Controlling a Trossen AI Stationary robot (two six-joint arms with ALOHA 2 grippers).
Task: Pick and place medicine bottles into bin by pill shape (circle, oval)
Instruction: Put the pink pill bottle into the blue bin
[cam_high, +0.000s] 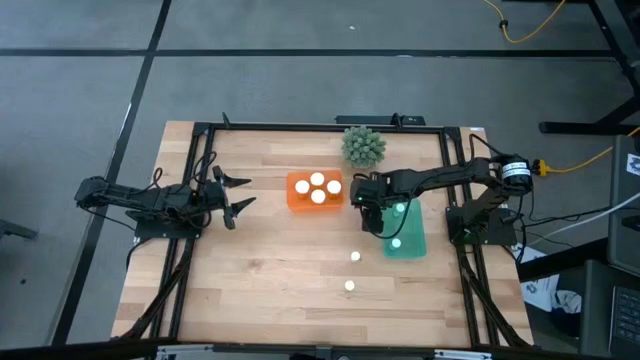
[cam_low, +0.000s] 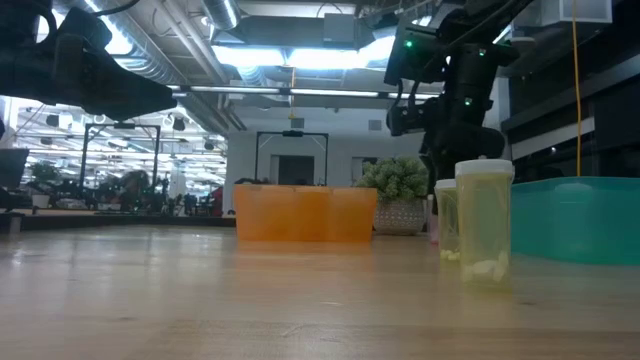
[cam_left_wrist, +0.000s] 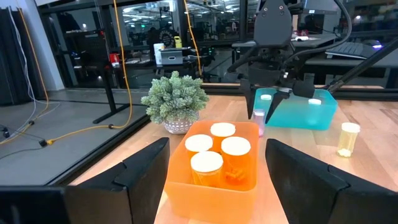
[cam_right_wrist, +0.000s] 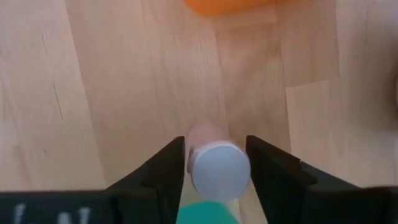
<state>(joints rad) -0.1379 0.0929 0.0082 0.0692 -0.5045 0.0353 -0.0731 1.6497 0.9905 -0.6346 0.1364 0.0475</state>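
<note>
A medicine bottle (cam_right_wrist: 219, 169) with a white round cap and a pinkish body stands upright on the wooden table, between the orange bin (cam_high: 297, 193) and the teal bin (cam_high: 412, 243). My right gripper (cam_right_wrist: 217, 177) points down over it, closing on its cap. The orange bin holds several white-capped bottles (cam_left_wrist: 219, 152). The teal bin holds two (cam_high: 397, 226). Two more bottles (cam_high: 355, 257) (cam_high: 349, 286) stand on their bases on the table, nearer the front edge. My left gripper (cam_high: 238, 195) waits open and level at the table's left, touching nothing. My right gripper has the bottle's white cap (cam_right_wrist: 199, 171) between its two fingers, one on each side of the cap. The fingers come from above, slanting steeply down. The bottle stands upright with its base on the table.
A spiky green plant ball (cam_high: 363, 146) in a small pot sits at the far edge, behind the two bins. A black frame (cam_high: 200, 160) runs along the table's sides. Bare wood lies toward the front and left of the bins.
</note>
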